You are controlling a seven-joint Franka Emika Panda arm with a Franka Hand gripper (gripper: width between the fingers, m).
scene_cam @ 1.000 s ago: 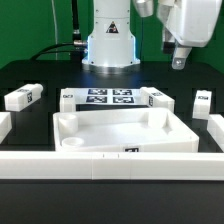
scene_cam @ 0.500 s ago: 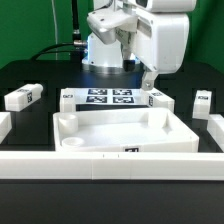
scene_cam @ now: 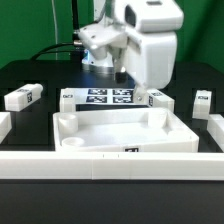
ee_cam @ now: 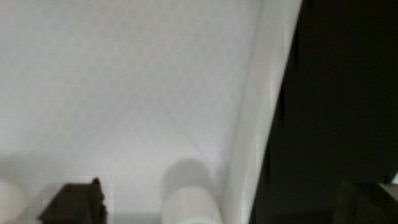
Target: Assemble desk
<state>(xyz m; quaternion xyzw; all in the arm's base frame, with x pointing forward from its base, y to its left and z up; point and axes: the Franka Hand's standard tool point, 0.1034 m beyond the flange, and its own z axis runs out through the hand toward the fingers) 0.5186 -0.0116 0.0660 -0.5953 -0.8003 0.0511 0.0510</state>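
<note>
while the black table (scene_cam: pixel 30 70) fills most of what we see, the white arm (scene_cam: pixel 150 40) comes next, leaning down from the back with its bulky wrist housing hanging over the far edge of the desk top (scene_cam: pixel 120 128). the desk top lies flat in the middle of the table, open side up. it is a shallow white tray with raised walls and a round socket (scene_cam: pixel 70 143) in its near corner on the exterior view's left. a long low white rail (scene_cam: pixel 60 162) runs across the front, just before the tray's near wall. behind the tray the marker board (scene_cam: pixel 110 97) lies flat, with the arm in front of part of it. four legs lie loose on the table, none joined to the top. one (scene_cam: pixel 22 97) is well off to the exterior view's left, one (scene_cam: pixel 68 99) just beside the marker board's left end, one (scene_cam: pixel 157 98) just beside its right end, and one (scene_cam: pixel 203 102) out toward the exterior view's right. each shows a black-and-white tag.

we read the gripper (ee_cam: pixel 231 198) from the wrist view. its dark fingertips (ee_cam: pixel 75 200) stand wide apart with nothing clamped between them, over a broad white surface with a dark strip alongside. a rounded white shape shows between the fingers, and we cannot tell what it is.
</note>
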